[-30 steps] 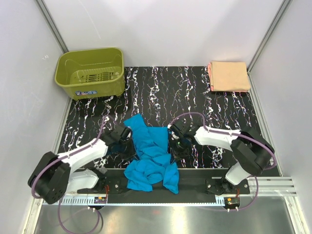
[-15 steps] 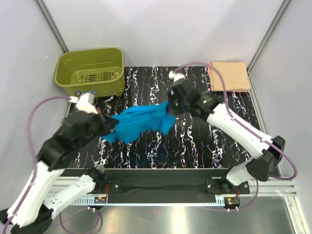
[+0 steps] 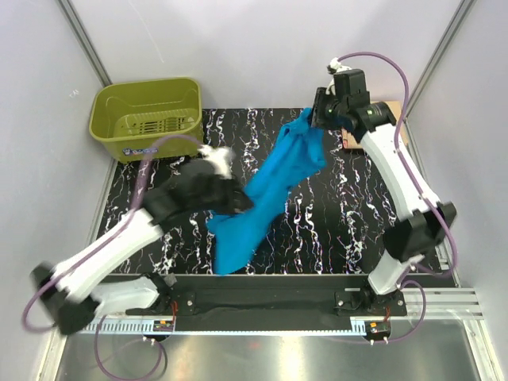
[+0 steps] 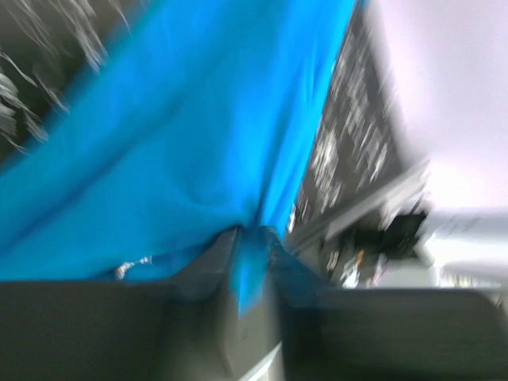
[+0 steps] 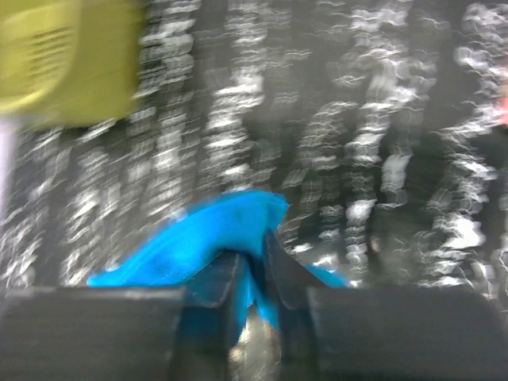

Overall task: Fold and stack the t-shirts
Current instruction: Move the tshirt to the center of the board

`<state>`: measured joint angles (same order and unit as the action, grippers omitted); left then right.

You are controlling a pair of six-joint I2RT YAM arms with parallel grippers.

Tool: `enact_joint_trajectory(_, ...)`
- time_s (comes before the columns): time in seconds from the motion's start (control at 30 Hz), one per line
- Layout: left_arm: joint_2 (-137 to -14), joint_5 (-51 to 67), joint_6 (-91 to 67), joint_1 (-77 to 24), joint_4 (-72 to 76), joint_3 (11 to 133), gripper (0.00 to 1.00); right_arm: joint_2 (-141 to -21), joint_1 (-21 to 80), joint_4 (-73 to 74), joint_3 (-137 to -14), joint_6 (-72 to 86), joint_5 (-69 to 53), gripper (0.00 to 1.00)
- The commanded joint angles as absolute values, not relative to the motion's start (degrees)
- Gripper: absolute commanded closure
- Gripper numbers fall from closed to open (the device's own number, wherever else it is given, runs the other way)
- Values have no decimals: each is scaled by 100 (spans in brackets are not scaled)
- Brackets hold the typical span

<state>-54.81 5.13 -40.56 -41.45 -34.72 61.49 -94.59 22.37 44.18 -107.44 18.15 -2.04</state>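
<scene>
Right of the green basket (image 3: 147, 119), the left gripper (image 3: 238, 202) and, farther right, the right gripper (image 3: 316, 115) held the blue t-shirt (image 3: 266, 194) stretched between them. The blurred wrist views showed cloth pinched in narrow jaws; only the overhead showed the peach t-shirt (image 3: 399, 111), farthest from the basket.

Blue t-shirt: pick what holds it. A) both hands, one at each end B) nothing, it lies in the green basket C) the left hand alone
A: the blue t-shirt spans from the left hand to the right hand, with blue cloth pinched in each wrist view.
</scene>
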Motion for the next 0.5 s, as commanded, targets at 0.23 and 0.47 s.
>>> enact_joint_trajectory(0.23, -6848, 763, -3771, -4071, -4254, 7068, 20, -10543, 1318, 5680, -11430, 1229, 563, 0)
enact_joint_trajectory(0.47, -6906, 1502, -3682, -3103, -3683, 5899, 47, -8879, 2258, 4793, -8059, 1939, -718, 19)
